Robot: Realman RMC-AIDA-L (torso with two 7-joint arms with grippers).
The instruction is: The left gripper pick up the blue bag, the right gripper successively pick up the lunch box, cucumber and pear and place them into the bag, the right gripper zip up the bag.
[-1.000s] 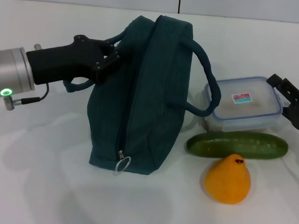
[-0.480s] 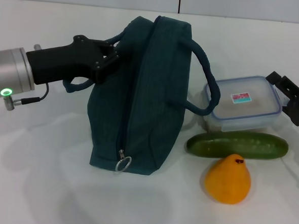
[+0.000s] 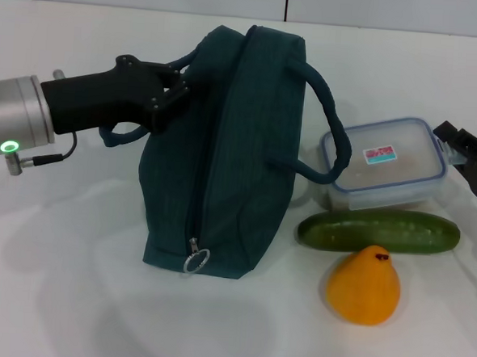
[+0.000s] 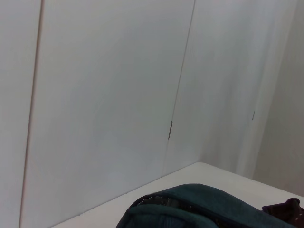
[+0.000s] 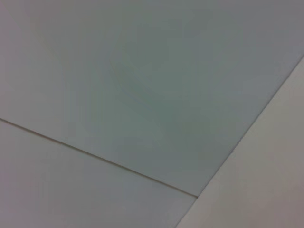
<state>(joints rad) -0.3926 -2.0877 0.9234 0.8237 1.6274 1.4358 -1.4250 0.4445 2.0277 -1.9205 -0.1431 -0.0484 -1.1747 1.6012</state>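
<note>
Tilted since before, clear rounded lunch box (image 3: 383,163) against right gripper (image 3: 467,156).

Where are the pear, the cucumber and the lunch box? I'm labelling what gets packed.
pear (image 3: 364,285), head view, middle of its orange body.
cucumber (image 3: 379,231), head view, middle of its length.
lunch box (image 3: 383,165), head view, centre of the lid.

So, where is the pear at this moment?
In the head view, the pear stands on the table's right side, just in front of the cucumber, right of the blue bag.
</note>
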